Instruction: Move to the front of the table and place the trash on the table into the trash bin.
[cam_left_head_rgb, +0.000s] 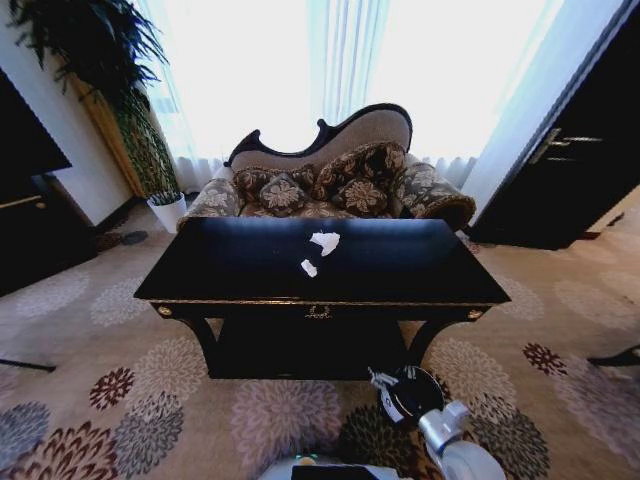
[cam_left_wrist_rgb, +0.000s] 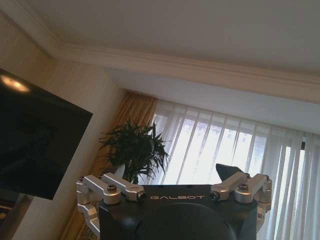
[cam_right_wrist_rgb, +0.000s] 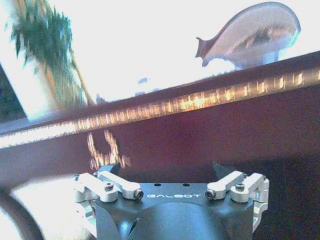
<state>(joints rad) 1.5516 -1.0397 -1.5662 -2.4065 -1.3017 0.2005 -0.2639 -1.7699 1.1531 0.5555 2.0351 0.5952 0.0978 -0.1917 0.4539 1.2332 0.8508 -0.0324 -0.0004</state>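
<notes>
Trash: two crumpled white paper scraps (cam_left_head_rgb: 318, 250) lie on the table top, about on its centre line and toward the middle of its depth. You can make out only these two pieces; no can or bottle is plain to you on the glossy surface.
Trash axis: the larger scrap sits farther from you, the smaller one nearer and slightly left, so the pair runs on a short diagonal from near-left to far-right. Neither scrap shows a clear pointing end.
Table: the black table (cam_left_head_rgb: 200, 282) stands square across your front, its long axis running left to right, with the gold ornament (cam_left_head_rgb: 318, 312) mid-apron facing you.
Trash bin: the dark round bin (cam_left_head_rgb: 412, 392) stands on the carpet at near right, just in front of the table's right leg and well below the top.
Right gripper: the right gripper (cam_right_wrist_rgb: 170, 172) sits low at the near side, facing the table's front apron, beneath the level of the top. Its fingers stand apart with nothing between them. The scraps lie above it, farther away and to the left.
Left gripper: the left gripper (cam_left_wrist_rgb: 175, 182) points upward toward the ceiling and curtains, away from the table. Its fingers also stand apart and empty.
Nearer arm: judge the right arm as the closer one, since it already faces the table and the bin is on its side.
</notes>
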